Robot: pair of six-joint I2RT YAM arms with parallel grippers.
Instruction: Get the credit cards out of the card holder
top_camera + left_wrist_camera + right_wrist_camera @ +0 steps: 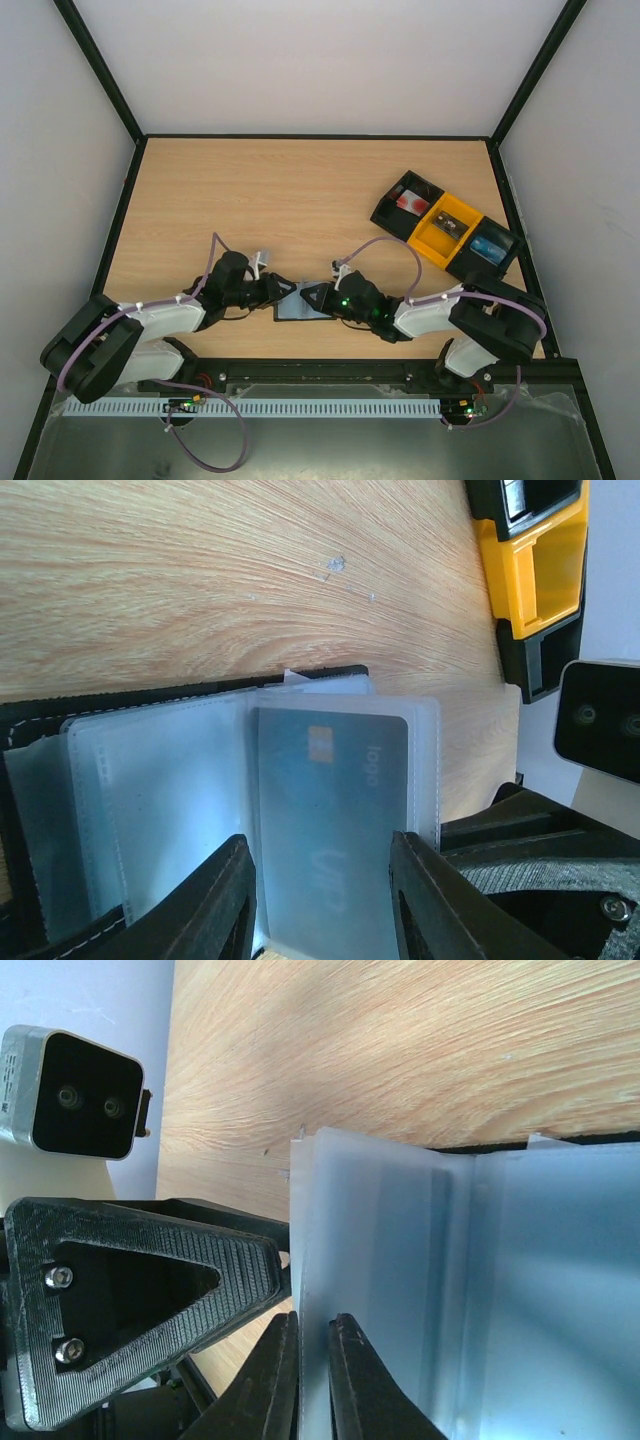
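The holder (299, 308) lies open on the table (280, 190), close to the near edge and about at its middle, between the two grippers; its black cover is underneath and its pale sleeves face up. The left gripper (320, 865) stands at the holder's left side; its fingers (215, 900) are spread, and in the gap between them shows one sleeve with a blue-grey card (330, 810) inside it, with a chip and the word "logo" on its face; I cannot tell whether the fingers touch this sleeve. The right gripper (317, 1325) stands at the holder's right side; its fingers are pressed nearly together and pinch the thin outer edge of a clear sleeve (370, 1260) of the holder.

The table is of light wood grain; a few small whitish marks show on it beyond the holder in the left wrist view. A tray (445, 232) sits at a slant near the right edge, toward the far right corner, well apart from the holder; it has a yellow middle compartment and a black one at each end, one with a red-and-white object, the other with a blue one. Plain pale walls with black frame posts close the table on three sides; the arm bases are on a black rail along the near edge.
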